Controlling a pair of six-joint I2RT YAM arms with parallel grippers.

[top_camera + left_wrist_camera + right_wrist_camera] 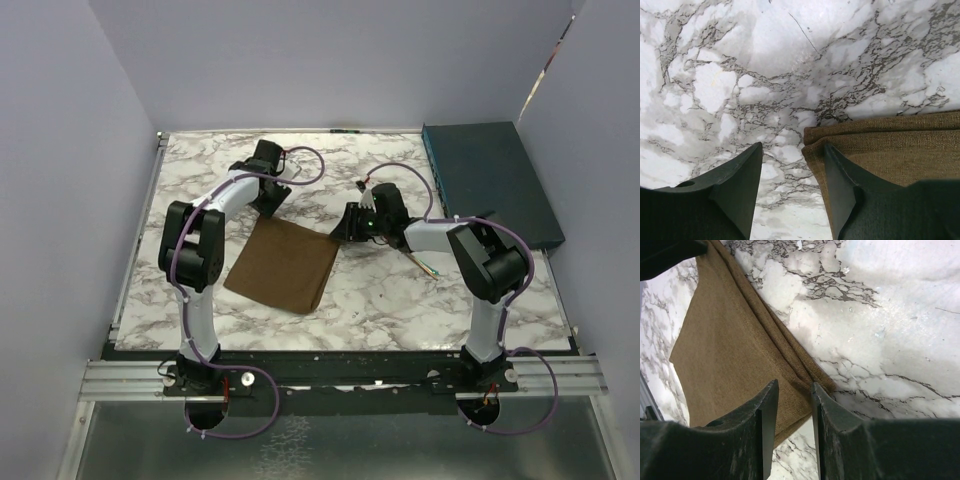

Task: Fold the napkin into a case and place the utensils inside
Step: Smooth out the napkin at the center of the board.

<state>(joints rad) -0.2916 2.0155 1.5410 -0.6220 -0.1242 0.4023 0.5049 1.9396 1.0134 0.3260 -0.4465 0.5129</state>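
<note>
Right wrist view: right gripper [794,385] is straddling the folded napkin's [725,350] far-right corner mid-tabletop [890,315], fingers narrowly apart, while left gripper [792,147], fingers wider apart, is hanging over the far-left corner, cloth lying under its right finger only.

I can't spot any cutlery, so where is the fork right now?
In the top view the fork lies on the marble table right of the brown napkin, poking out from under the right arm, near the teal box.
</note>
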